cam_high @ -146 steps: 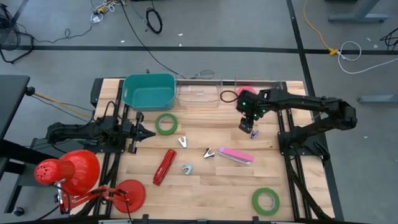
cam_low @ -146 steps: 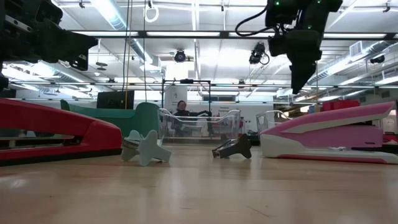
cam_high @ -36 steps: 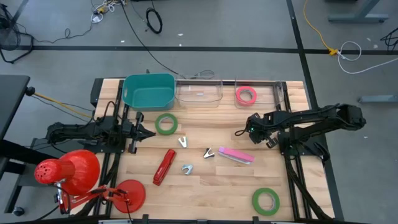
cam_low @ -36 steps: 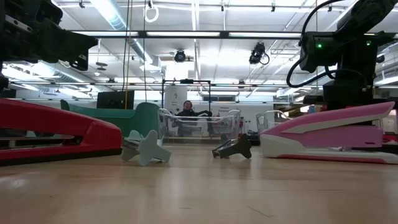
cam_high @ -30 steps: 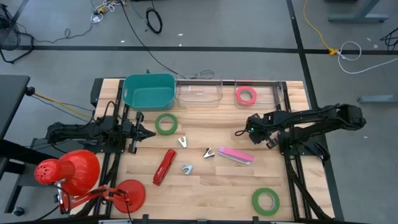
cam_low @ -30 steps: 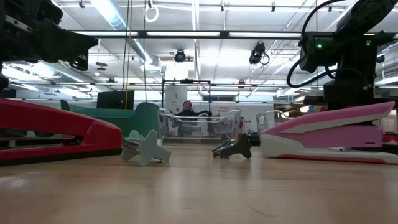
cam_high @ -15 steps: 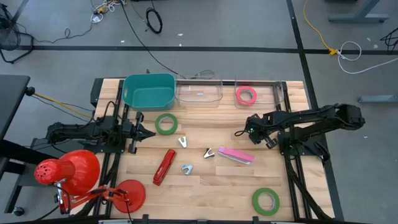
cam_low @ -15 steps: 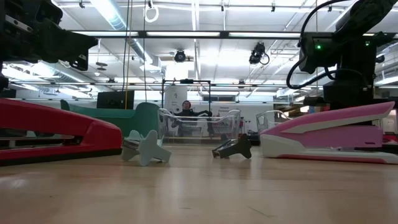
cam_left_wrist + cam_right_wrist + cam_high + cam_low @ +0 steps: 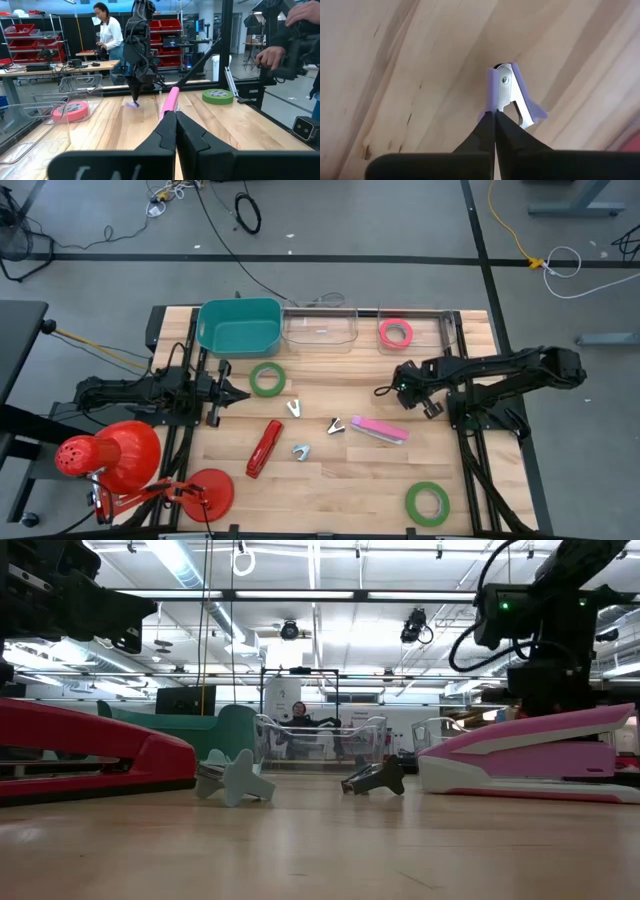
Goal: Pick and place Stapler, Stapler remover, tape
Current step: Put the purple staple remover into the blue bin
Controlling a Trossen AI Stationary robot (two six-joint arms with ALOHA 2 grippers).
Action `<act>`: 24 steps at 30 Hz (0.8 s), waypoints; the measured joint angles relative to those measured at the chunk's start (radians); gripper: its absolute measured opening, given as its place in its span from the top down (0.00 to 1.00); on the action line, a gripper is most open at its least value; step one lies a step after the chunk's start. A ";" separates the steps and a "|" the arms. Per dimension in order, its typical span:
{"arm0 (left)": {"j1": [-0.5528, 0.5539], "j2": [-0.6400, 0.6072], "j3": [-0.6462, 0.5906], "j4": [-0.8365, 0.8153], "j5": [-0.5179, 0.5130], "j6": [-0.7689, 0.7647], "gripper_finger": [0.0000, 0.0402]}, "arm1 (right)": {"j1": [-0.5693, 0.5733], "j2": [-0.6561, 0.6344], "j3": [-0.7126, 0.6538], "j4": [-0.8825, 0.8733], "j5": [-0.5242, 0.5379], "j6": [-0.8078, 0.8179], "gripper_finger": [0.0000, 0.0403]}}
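My right gripper [image 9: 381, 391] is low over the table's right middle, shut on a purple stapler remover [image 9: 511, 95]. A pink stapler [image 9: 379, 429] lies just nearer than it, and a red stapler [image 9: 264, 448] lies left of centre. Three more stapler removers [image 9: 294, 409] [image 9: 336, 426] [image 9: 301, 450] lie between the staplers. One green tape roll [image 9: 267, 379] lies flat near the teal bin, another [image 9: 427, 502] at the near right. A pink tape roll [image 9: 396, 333] lies in the far-right clear bin. My left gripper [image 9: 240, 393] waits shut at the table's left. My right gripper pinches the stapler remover's near end [image 9: 495, 106] between its two fingertips. The fingers point almost straight down. The remover's metal jaw and purple wings stick out beyond the fingertips, close over the wood; whether it is clear of the table I cannot tell.
A teal bin [image 9: 239, 326] and two clear bins [image 9: 320, 328] [image 9: 447, 330] stand along the far edge. A red lamp [image 9: 110, 460] sits at the near left corner. People stand in the room beyond the table in the left wrist view.
My right gripper has shifted a little toward the table's near edge, coming down low over the wood. The staplers, tape rolls and the other removers have kept their places.
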 joint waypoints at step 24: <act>0.000 0.000 0.000 0.000 0.000 0.000 0.99 | 0.000 -0.001 0.390 0.109 -0.032 0.080 1.00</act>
